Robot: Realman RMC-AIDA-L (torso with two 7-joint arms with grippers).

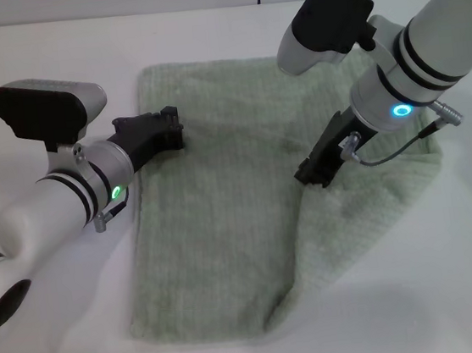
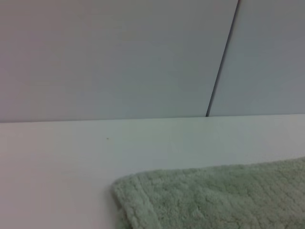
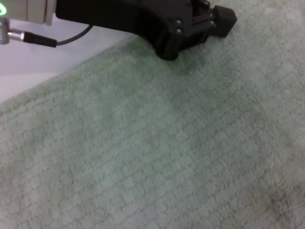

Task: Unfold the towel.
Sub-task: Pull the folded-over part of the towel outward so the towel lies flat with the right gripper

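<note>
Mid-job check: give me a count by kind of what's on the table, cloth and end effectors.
Towels: 1, the towel, pale green.
End effectors: 2, the left end effector at the towel's left edge, the right end effector on the cloth.
Total: 3

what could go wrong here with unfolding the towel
1. The right gripper sits at the tip of the towel's folded-over corner; it may pinch both layers, not just the flap.
2. The left gripper presses only the left edge, so the towel may slide across the table.
</note>
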